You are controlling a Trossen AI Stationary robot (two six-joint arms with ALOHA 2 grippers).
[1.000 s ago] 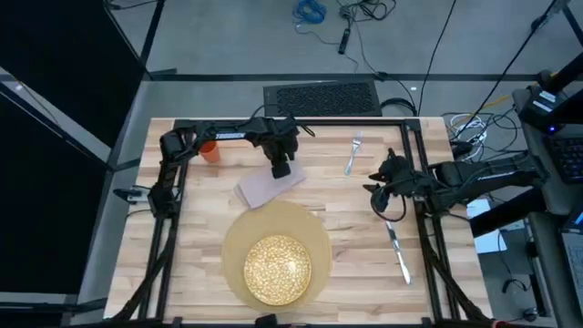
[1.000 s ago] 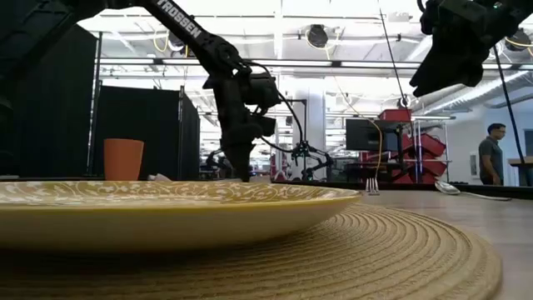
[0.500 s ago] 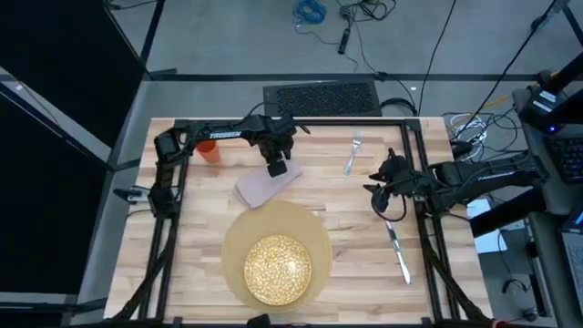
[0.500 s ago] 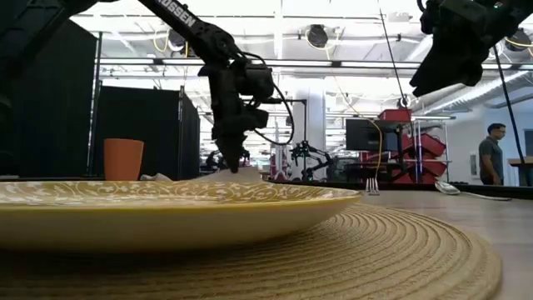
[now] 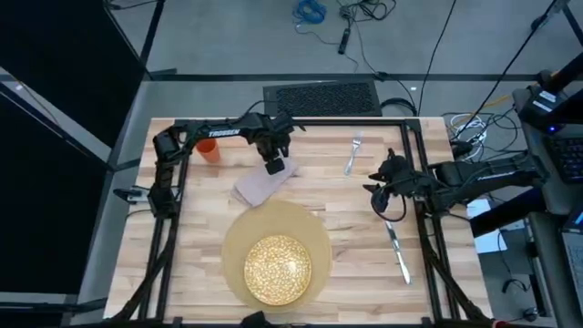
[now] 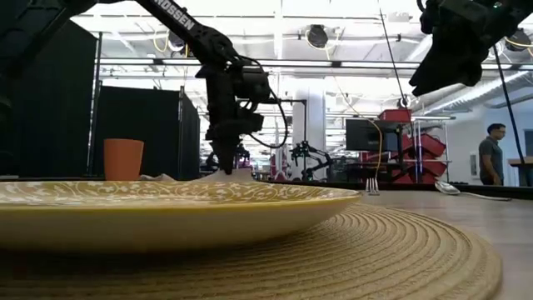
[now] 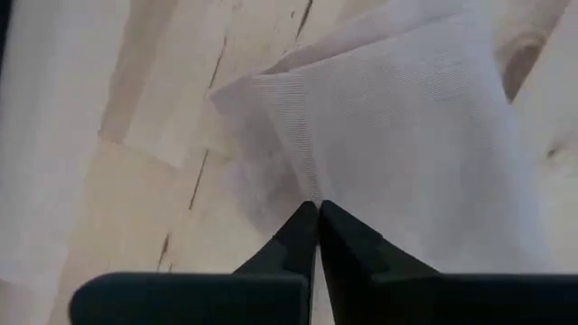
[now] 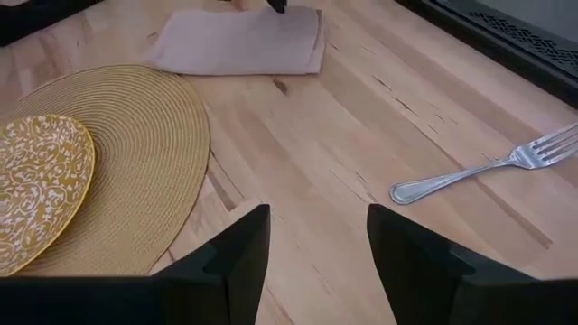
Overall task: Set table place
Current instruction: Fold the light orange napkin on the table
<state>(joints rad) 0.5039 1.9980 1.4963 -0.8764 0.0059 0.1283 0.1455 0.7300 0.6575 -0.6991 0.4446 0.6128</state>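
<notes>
Right now the left pincer (image 5: 274, 166) sits at the far edge of the napkin (image 5: 265, 184), its fingers (image 7: 298, 236) pressed together on a pinched fold of the cloth, as the left wrist view shows. The napkin lies on the counter (image 5: 346, 228) just beyond the round mat (image 5: 301, 221), between the mat and the orange cup (image 5: 210, 151). Compared with a second ago, this pincer has drawn back toward the far rail and the cloth edge has lifted into a small peak under it. The napkin is pinkish-grey, finely woven, folded flat but rumpled at the gripped corner. The right pincer (image 5: 378, 195) hangs open above the counter near the fork, the knife farther off.
</notes>
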